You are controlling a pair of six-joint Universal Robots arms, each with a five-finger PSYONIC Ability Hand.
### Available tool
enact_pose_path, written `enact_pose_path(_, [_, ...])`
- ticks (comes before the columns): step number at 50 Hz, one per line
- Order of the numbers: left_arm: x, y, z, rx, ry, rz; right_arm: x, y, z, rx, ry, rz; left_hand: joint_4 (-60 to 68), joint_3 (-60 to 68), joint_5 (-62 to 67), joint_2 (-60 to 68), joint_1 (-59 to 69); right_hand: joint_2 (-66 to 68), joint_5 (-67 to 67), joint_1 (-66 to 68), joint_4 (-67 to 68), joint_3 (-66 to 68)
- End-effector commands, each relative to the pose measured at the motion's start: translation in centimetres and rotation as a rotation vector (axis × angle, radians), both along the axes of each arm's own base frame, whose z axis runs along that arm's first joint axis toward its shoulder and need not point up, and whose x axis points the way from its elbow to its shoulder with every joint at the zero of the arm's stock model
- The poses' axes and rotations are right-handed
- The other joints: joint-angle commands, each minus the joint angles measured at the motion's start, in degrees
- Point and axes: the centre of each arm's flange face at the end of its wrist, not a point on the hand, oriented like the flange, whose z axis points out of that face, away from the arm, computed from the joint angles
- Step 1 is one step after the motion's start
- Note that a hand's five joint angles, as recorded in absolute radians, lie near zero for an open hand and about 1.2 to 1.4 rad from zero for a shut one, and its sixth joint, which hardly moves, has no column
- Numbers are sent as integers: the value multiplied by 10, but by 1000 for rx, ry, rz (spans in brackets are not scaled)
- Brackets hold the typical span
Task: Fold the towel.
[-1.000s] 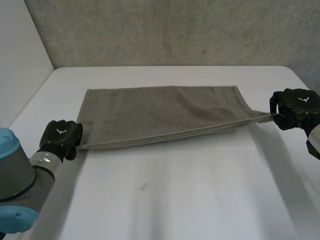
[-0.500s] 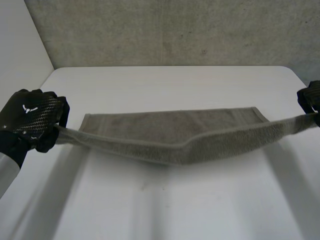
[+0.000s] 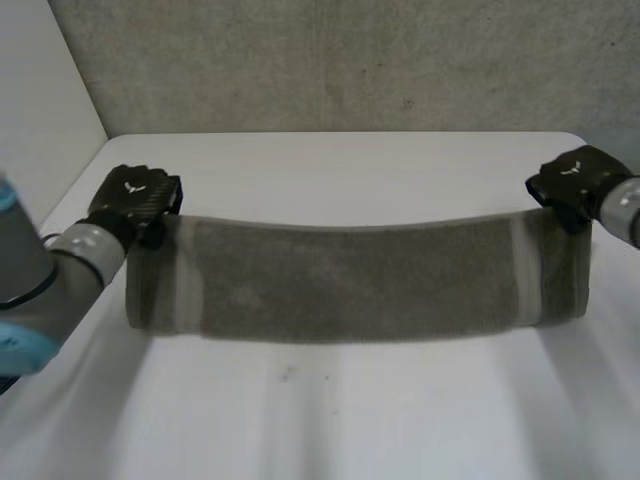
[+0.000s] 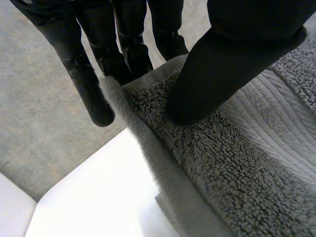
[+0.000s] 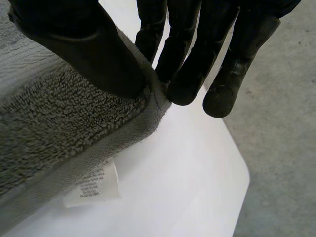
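Grey towel [image 3: 350,285] is hanging stretched between the left hand [image 3: 135,197] and right hand [image 3: 568,178], each pinching one upper corner.

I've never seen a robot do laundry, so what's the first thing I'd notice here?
The grey towel hangs stretched like a curtain over the white table. The black left hand and right hand each pinch one top corner between thumb and fingers. A small white label dangles under the towel near the right hand.

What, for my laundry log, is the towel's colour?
Plain grey; the towel shows best in the head view.
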Motion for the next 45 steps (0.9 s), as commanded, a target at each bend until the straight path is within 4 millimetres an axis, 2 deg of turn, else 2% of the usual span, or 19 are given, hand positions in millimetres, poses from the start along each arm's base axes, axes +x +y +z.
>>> enact_pose_path(1, [-15,-36,-15,-15,10,-11,21,-33,-17,-99,9,4,101,103,110,102,113,38,28,33,29,30])
enact_pose_path(4, [-20,-46,-21,-23,9,-21,25,-49,-24,-148,12,-15,101,103,110,102,113,-60,-70,-65,-70,-69])
enact_pose_path(5, [-21,-51,-24,-31,9,-18,26,-56,-26,-172,11,-26,50,51,59,51,62,-179,-189,-184,-188,-187])
enact_pose_path(6, [-21,-51,-24,-31,9,-18,27,-61,-27,-187,5,-37,49,51,58,50,62,-390,-400,-395,-399,-398])
enact_pose_path(7, [-21,-54,-25,-35,11,-13,27,-61,-27,-187,4,-38,-69,-68,-60,-68,-57,-392,-402,-397,-401,-400])
enact_pose_path(8, [-21,-54,-25,-35,11,-13,27,-66,-28,-209,1,-50,-70,-69,-61,-69,-58,-662,-672,-667,-671,-670])
enact_pose_path(9, [-21,-57,-28,-32,9,-4,27,-66,-28,-209,1,-51,-541,-540,-532,-541,-529,-662,-672,-667,-671,-670])
enact_pose_path(10, [-21,-57,-30,-26,8,4,26,-71,-29,-229,1,-66,-518,-516,-509,-517,-506,-662,-672,-667,-671,-670])
enact_pose_path(11, [-20,-57,-31,-23,7,8,25,-73,-30,-239,-1,-79,-599,-597,-590,-598,-587,-662,-672,-667,-671,-670])
enact_pose_path(15, [-19,-54,-32,-11,4,12,24,-71,-30,-233,-17,-101,-599,-597,-590,-598,-587,-662,-672,-667,-671,-670])
enact_pose_path(18, [-18,-45,-27,-5,6,10,22,-64,-19,-220,-67,-124,-599,-597,-590,-598,-587,-662,-672,-667,-671,-670])
enact_pose_path(23, [-13,-25,-17,5,9,13,15,-40,-7,-157,-168,-148,-599,-597,-590,-598,-587,-662,-672,-667,-671,-670])
enact_pose_path(25, [-11,-17,-11,5,14,12,13,-18,1,-122,-202,-143,-599,-597,-590,-598,-587,-662,-672,-667,-671,-670])
enact_pose_path(26, [-9,-9,-6,5,17,12,13,-18,1,-121,-202,-143,-599,-597,-590,-598,-587,-662,-672,-667,-671,-670])
enact_pose_path(31, [-6,17,4,14,49,10,8,17,1,-57,-212,-115,-599,-597,-590,-598,-587,-662,-672,-667,-671,-670])
enact_pose_path(33, [-7,26,7,19,66,3,2,34,-7,-4,-215,-109,-599,-597,-590,-598,-587,-621,-631,-626,-630,-630])
enact_pose_path(36, [-9,42,11,29,110,-8,-10,44,-22,59,-213,-133,-599,-597,-590,-598,-587,-587,-597,-592,-596,-596])
enact_pose_path(38, [-9,52,13,26,158,-14,-14,48,-31,90,-215,-142,-599,-597,-590,-598,-587,-557,-567,-562,-566,-566])
enact_pose_path(45, [-9,61,13,6,196,-17,-18,54,-63,160,-225,-128,-599,-597,-590,-598,-587,-538,-548,-543,-548,-547])
